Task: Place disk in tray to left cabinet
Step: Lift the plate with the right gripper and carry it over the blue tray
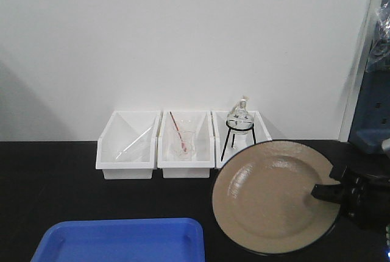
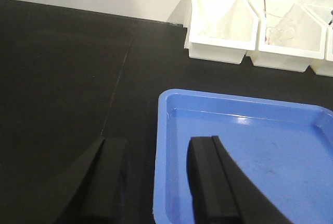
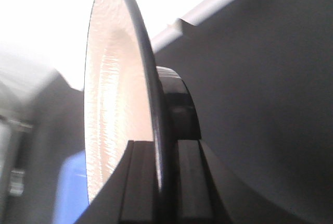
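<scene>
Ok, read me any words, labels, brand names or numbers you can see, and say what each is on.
None can be read. No text shows on the disk, the blue tray, the white bins or the glass flask on its stand.
The blue equipment at the right edge is too blurred to tell whether it bears any marking.

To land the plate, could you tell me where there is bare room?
The rectangular blue plastic tray is bare inside; so is the black tabletop left of the white plastic bins. The round tan plate crowds the right side.
</scene>
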{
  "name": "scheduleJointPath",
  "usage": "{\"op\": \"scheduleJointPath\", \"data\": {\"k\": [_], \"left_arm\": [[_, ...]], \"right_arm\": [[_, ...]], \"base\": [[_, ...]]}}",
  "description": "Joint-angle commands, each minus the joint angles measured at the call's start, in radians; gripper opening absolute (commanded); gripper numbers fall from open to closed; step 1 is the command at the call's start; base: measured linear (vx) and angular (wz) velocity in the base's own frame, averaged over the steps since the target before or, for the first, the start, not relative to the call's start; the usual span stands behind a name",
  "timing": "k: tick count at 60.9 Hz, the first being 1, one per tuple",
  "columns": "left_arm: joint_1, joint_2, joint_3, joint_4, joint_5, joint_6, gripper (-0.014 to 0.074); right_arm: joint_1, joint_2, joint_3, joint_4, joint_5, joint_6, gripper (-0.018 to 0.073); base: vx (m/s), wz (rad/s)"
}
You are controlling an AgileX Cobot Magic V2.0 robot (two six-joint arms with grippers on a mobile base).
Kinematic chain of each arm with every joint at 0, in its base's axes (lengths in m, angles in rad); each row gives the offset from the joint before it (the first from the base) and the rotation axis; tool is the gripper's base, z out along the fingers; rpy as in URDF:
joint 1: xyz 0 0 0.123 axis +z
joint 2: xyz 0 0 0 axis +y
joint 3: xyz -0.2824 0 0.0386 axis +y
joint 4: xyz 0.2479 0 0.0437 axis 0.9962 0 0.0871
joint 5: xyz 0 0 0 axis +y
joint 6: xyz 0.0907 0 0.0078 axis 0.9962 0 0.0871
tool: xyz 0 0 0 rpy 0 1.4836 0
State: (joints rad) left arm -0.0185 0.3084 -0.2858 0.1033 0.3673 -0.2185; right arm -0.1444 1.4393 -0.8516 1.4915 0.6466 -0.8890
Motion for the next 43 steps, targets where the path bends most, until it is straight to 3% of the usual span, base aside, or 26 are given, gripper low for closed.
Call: {"op": "scheduleJointPath", "data": {"k": [1, 6, 25, 33, 43], "left_arm": [[0.002, 0.015, -0.034, -0.003, -0.083, -0.002, 0.0409], [0.002, 0.015, -0.034, -0.003, -0.083, -0.002, 0.0409], [0.002, 0.015, -0.034, -0.003, -0.083, -0.002, 0.0409], [0.002, 0.015, -0.034, -0.003, -0.083, -0.002, 0.0409], [0.002, 0.015, -0.034, -0.003, -0.083, -0.002, 0.0409]], "right_arm": [[0.022, -0.021, -0.034, 0.232, 0.109, -0.106, -0.0004], [0.092, 0.003, -0.034, 0.296, 0.102, -0.156, -0.0004], [0.447, 0.163, -0.140, 0.295, -0.075, -0.171, -0.0004], [0.546, 0.248, -0.199, 0.295, -0.168, -0.181, -0.0001], [0.617, 0.325, -0.211, 0.295, -0.221, -0.197, 0.0015]], "base": [[0.00, 0.00], [0.00, 0.00], [0.00, 0.00], [0.00, 0.00], [0.00, 0.00]]}}
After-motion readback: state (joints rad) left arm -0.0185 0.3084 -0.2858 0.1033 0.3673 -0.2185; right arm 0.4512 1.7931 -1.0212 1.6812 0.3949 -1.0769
